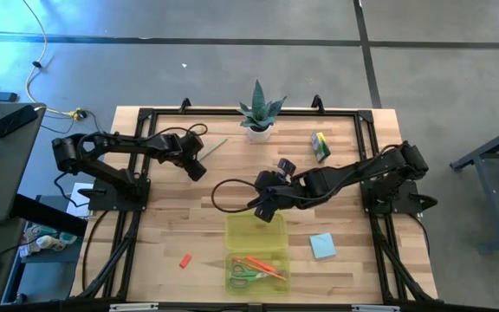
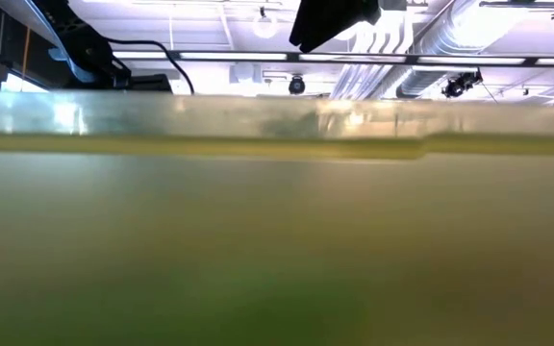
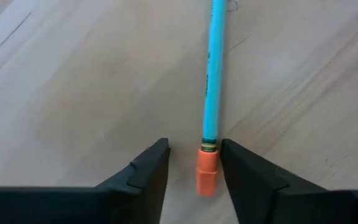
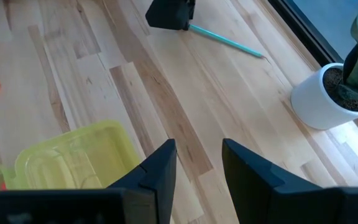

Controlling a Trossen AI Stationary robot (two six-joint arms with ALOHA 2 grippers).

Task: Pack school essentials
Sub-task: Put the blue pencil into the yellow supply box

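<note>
A teal pencil (image 3: pixel 211 74) with an orange eraser end lies flat on the wooden table (image 1: pixel 171 217), left of the potted plant. My left gripper (image 3: pixel 194 146) points down at it, open, with one finger on each side of the eraser end. My right gripper (image 4: pixel 199 146) hangs open and holds nothing, above the far half of the open yellow-green case (image 1: pixel 256 232). Green-handled scissors (image 1: pixel 248 276) and orange pencils (image 1: pixel 265 263) lie in the case's near half. On the table lie a red eraser (image 1: pixel 185 261), a light-blue notepad (image 1: pixel 322 245) and a crayon box (image 1: pixel 320 146). My left gripper comes from above and stands astride the pencil's orange eraser end (image 3: pixel 207 177), the fingers across the pencil. One finger (image 3: pixel 241 174) is right beside the eraser, the other stands off with a gap. I cannot tell whether it touches. The pencil lies on the table.
A small potted plant (image 1: pixel 259 113) in a white pot stands at the far edge, near the pencil's tip. The case's wall (image 2: pixel 277 250) fills the low view. Black frame rails (image 1: pixel 249 111) run around the table. Bare wood lies between the case and the left arm.
</note>
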